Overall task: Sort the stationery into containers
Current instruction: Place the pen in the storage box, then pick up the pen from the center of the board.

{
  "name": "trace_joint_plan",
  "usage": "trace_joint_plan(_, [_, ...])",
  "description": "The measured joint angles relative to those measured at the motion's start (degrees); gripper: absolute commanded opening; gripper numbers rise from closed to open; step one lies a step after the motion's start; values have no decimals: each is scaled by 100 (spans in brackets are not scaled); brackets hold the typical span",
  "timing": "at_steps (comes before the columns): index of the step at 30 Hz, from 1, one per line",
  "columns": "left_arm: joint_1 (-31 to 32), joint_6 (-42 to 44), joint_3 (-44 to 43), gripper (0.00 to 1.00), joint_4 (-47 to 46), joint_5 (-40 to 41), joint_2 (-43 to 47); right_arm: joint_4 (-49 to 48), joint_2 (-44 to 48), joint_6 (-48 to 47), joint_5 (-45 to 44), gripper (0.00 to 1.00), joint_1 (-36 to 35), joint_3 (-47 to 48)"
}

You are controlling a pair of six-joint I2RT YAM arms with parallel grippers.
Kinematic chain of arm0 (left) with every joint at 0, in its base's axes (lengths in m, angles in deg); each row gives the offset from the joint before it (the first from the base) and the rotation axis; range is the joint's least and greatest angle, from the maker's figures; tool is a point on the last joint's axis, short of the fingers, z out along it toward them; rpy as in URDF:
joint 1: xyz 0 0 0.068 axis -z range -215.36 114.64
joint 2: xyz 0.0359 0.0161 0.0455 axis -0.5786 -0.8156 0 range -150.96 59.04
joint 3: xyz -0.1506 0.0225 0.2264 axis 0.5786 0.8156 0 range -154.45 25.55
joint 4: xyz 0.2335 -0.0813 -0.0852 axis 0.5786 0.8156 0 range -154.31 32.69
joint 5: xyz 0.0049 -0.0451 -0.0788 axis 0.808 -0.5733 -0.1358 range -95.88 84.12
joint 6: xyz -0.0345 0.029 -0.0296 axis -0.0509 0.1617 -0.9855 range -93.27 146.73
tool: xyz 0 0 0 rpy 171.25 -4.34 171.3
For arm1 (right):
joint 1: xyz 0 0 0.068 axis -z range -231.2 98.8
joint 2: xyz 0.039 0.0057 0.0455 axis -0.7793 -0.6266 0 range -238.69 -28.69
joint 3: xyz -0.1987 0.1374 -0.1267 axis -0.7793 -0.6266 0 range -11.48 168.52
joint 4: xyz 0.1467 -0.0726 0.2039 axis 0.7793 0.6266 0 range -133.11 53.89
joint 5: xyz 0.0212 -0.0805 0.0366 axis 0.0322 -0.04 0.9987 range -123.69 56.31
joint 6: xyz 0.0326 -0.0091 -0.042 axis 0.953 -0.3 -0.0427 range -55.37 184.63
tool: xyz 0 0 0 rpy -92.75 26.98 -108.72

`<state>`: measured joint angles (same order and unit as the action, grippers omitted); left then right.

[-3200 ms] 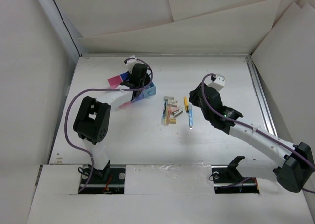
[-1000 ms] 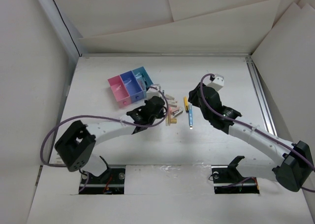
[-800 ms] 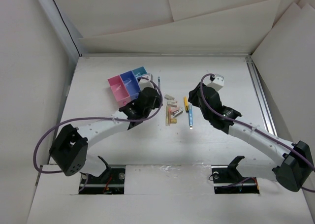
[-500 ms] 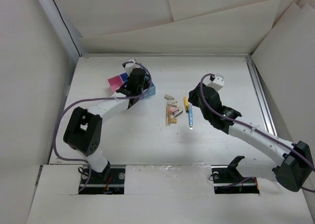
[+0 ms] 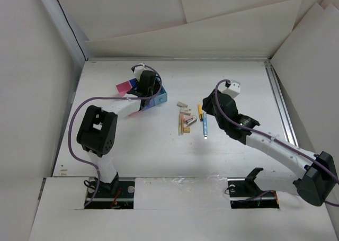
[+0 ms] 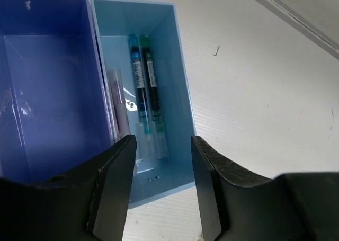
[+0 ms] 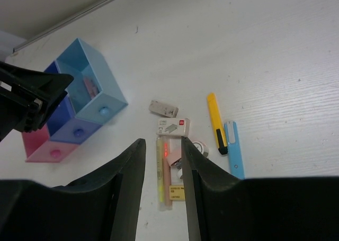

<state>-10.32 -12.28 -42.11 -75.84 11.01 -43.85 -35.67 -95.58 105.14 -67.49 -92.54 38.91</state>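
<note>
— How does your left gripper [image 6: 162,140] stand?
— Fingers spread, empty, over the light blue tray [image 6: 181,111]; two pens [image 6: 139,87] lie inside.
— And your right gripper [image 7: 161,143]?
— Slightly parted, holding nothing. From above, the yellow pen [image 7: 215,122] and eraser blocks [image 7: 163,108] lie at 4 o'clock from that tray.

Two white-and-black arms trailing purple cables.
The left arm [image 5: 119,109] and the right arm [image 5: 275,147] each had smooth white links between blocky black joints, a thin purple cable [image 5: 71,135] looping alongside, and a small white box [image 5: 235,87] at the wrist. The wrist views showed matte black jaws with grainy, rounded inner faces.
</note>
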Motion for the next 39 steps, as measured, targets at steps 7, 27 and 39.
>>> trace_joint_plan(7, [396, 289, 599, 29, -136, 133, 688, -2, 0, -2, 0, 36, 0, 0])
trace_joint_plan(27, [2317, 584, 1978, 24, -140, -522, 907, -15, -39, -17, -7, 15, 0, 0])
trace_joint_plan(39, [2498, 581, 1779, 19, 22, -472, 437, -15, -39, -22, -11, 22, 0, 0])
